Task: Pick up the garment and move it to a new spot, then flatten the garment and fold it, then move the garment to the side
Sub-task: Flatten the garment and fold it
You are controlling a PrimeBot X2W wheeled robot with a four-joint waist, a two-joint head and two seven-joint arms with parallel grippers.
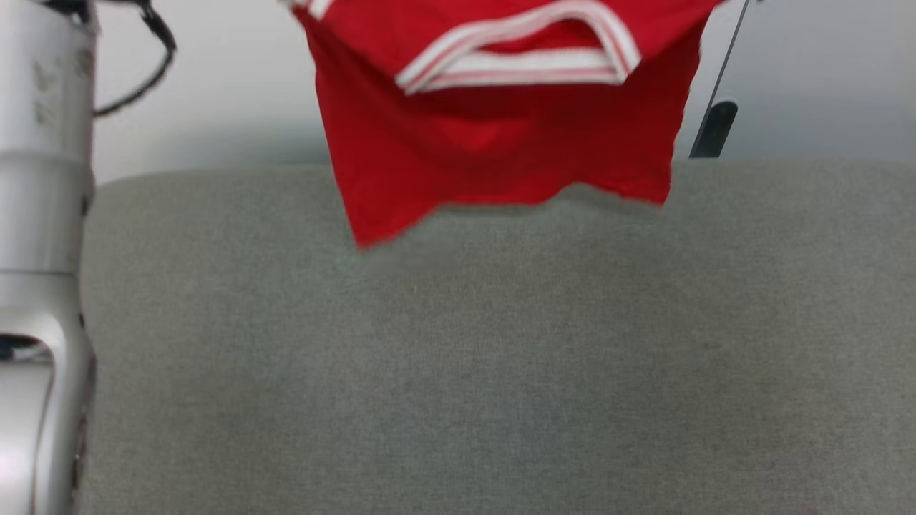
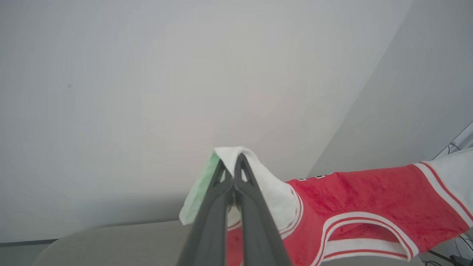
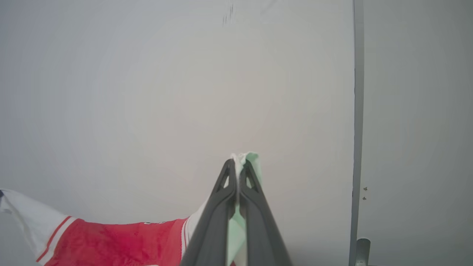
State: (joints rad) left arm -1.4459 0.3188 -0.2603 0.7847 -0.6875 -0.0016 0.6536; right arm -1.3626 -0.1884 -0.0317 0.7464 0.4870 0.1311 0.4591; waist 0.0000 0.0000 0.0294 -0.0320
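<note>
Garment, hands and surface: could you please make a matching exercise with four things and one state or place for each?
1 garment
2 left hand
3 right hand
4 grey surface

A shut on white sleeve, red cloth at its view's right
B lies underneath
C hangs spread, red
D shut on white sleeve, red cloth at its view's left

Pairs: 1-C, 2-A, 3-D, 4-B

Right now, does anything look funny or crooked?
Yes. The shirt hangs crooked: its bottom edge dips lower on the left. The left hand and right hand pinch it up in the air.
</note>
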